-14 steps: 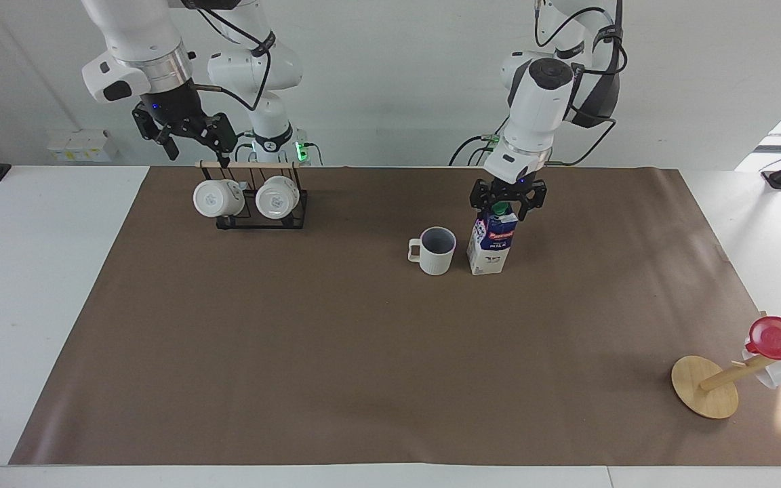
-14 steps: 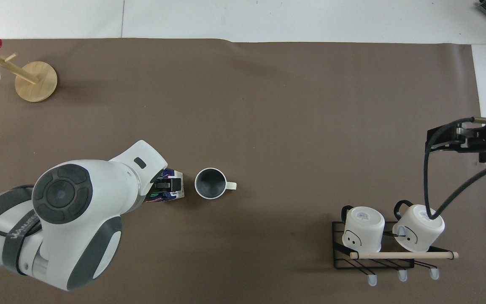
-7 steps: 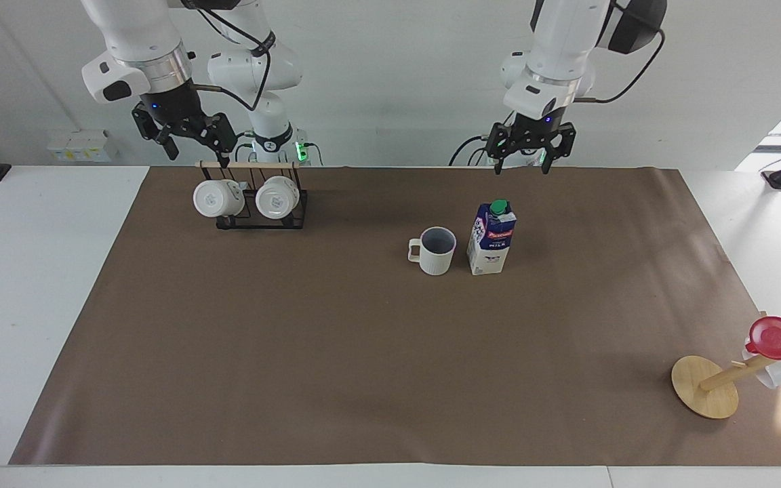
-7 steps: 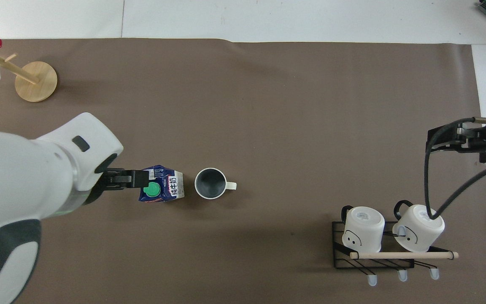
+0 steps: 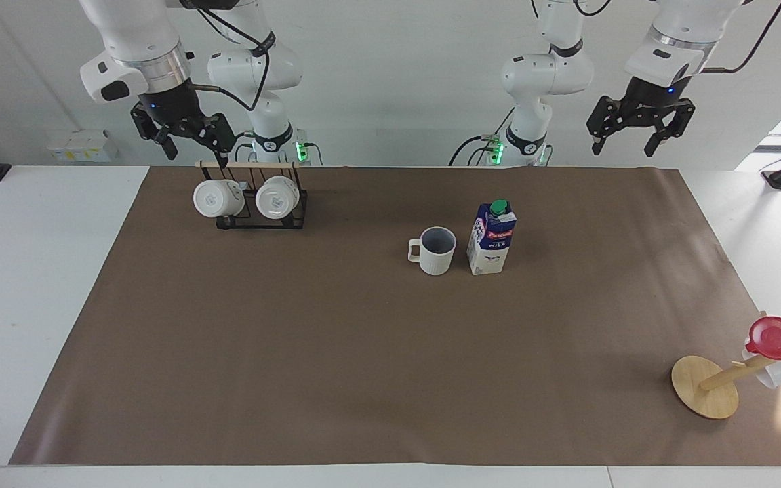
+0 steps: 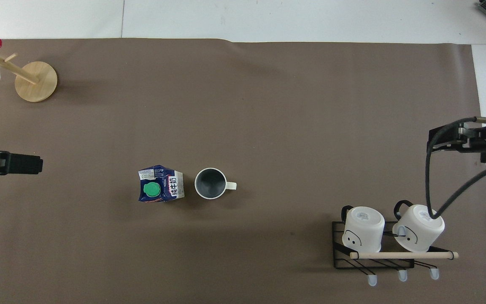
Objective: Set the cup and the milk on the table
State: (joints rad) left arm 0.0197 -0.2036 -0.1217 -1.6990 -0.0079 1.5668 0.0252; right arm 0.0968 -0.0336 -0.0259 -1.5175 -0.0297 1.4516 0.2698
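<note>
Since the earlier frames the left gripper [image 5: 636,139] has been lifted off the milk [image 5: 491,237] and swung out toward the left arm's end of the table [image 5: 38,271]; it is now held high over the brown sheet [image 5: 363,366], about midway between that sheet's edge nearest the robots and its far edge. Its fingers are seen spread apart, with nothing between them. In the overhead view only its dark tip is caught, at about 9 o'clock from the carton.

Milk: left standing upright on the sheet, green cap up, free of both grippers.

Cup [image 5: 436,250]: set upright just beside the milk, toward the right arm's end, at 3 o'clock from the carton in the overhead view; a narrow gap is made out between the two. Its handle is turned away from the carton.

Right gripper [image 5: 190,139]: kept where it was, raised over the sheet, farther from the robots than the black wire rack [image 5: 262,217] at the right arm's end. Its fingers are taken to be apart and empty, though this is poorly resolved from across the table.

Two white mugs [image 5: 217,198] rest upside down on the rack by a wooden rod.

Wooden stand [image 5: 706,386]: upright, at the left arm's end, far from the robots, with a red cup [image 5: 773,337] on its peg.
</note>
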